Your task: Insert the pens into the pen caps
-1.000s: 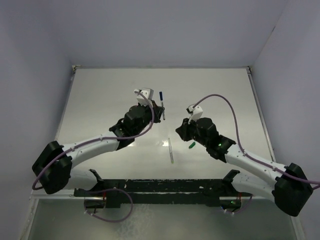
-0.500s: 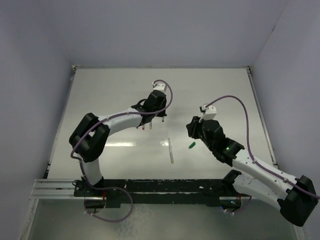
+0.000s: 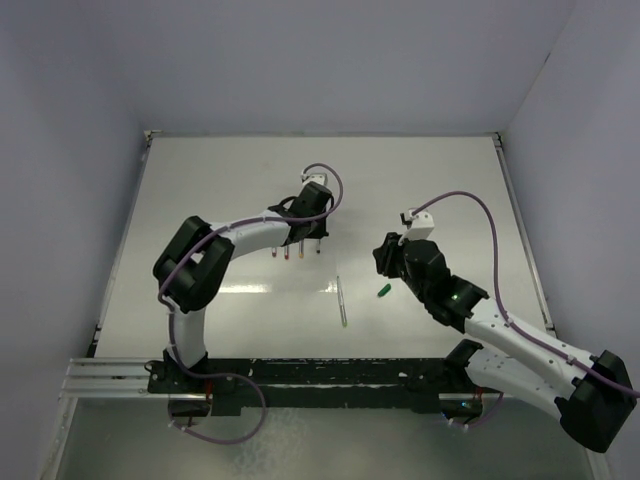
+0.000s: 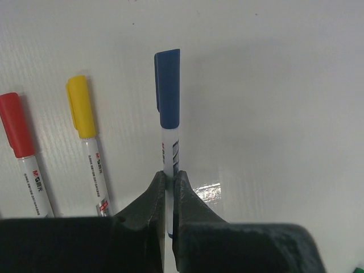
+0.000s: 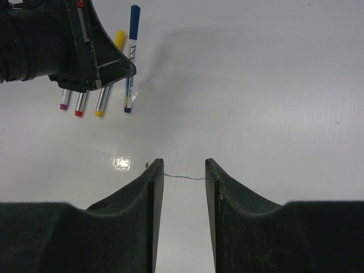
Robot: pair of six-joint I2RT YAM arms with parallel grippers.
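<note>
Blue pen (image 4: 169, 114), capped, sat clamped in my left gripper (image 4: 170, 177), yellow pen (image 4: 85, 131) just left of it. My right gripper (image 5: 182, 165) stood part-open, empty; green cap (image 3: 382, 291) lay well apart from the blue pen.

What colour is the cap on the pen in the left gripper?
Dark blue cap; clearest in the left wrist view.

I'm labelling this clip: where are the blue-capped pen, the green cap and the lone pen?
blue-capped pen (image 4: 169, 111), left wrist view, lower part of its blue cap.
green cap (image 3: 383, 291), top external view, its middle.
lone pen (image 3: 342, 302), top external view, middle of its barrel.
</note>
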